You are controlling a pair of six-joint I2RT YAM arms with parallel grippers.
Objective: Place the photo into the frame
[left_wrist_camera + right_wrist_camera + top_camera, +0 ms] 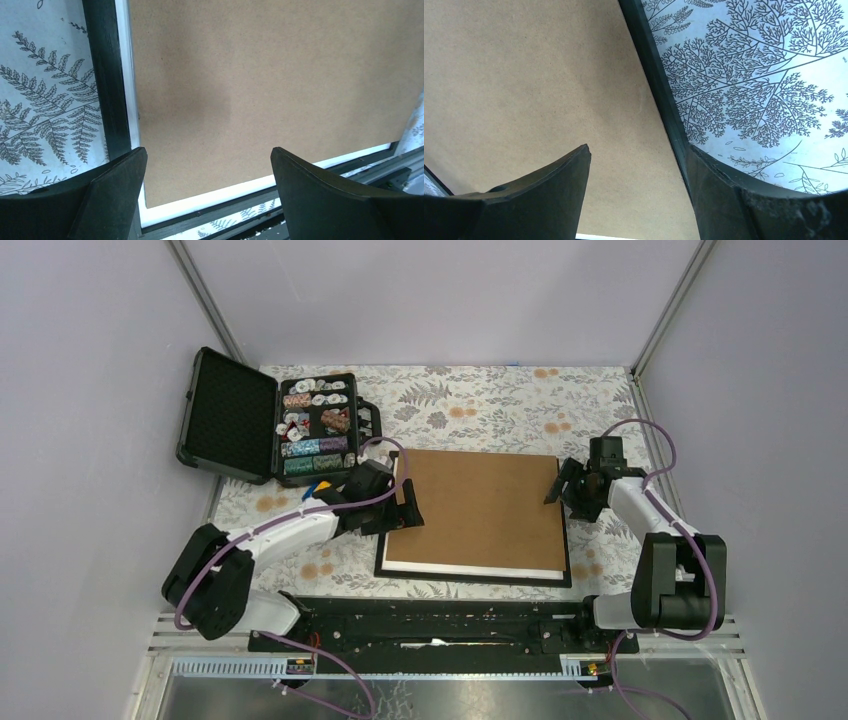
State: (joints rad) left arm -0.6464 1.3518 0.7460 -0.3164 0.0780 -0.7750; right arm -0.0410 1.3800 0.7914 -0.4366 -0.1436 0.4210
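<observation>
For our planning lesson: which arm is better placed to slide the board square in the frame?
Probably the right. The board crowds the frame's right side, baring a white strip on the left; the right fingers sit open at that edge, able to push. The left fingers hover over the board.

Bright, even, diffuse light; soft shadow on brown board (215, 107); wrist views slightly blurred up close.

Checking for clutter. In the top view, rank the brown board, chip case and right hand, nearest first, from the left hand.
1. brown board, beneath the left hand.
2. chip case, behind, to its left.
3. right hand, across the board.
</observation>
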